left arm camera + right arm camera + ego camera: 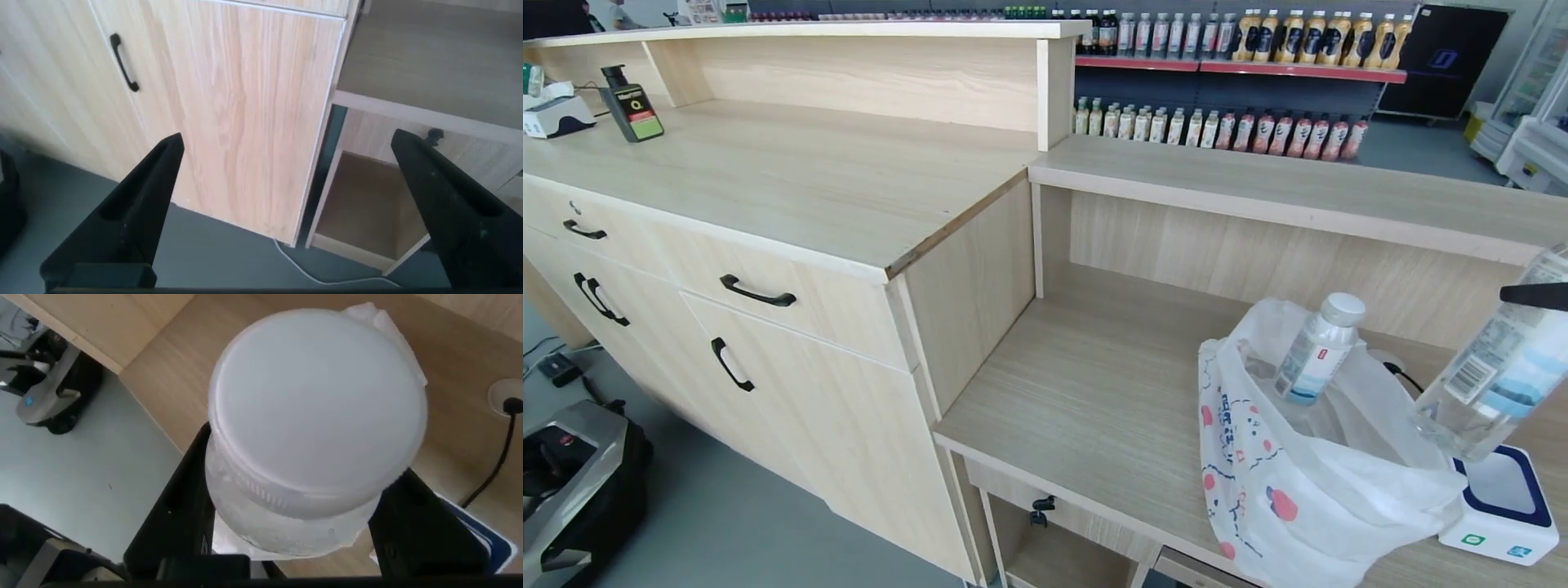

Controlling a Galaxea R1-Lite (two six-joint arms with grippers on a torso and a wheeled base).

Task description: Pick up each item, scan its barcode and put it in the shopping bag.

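Observation:
A white shopping bag [1282,482] with pink prints stands open on the low counter [1094,392]. A clear bottle with a white cap [1319,347] leans inside it. My right gripper [1534,296] is shut on a second clear bottle [1499,367], held tilted to the right of the bag with its barcode facing outward. This bottle hangs just above the white and blue scanner box [1503,502]. In the right wrist view the held bottle's white cap [319,408] sits between my right gripper's [315,518] fingers. My left gripper [294,212] is open, low in front of a cabinet door [245,114].
A raised counter [768,171] with drawers and black handles stands to the left, carrying a dark pump bottle [631,104] and a white device [556,116]. A black cable [1403,374] lies behind the bag. Store shelves with several bottles [1217,126] line the back.

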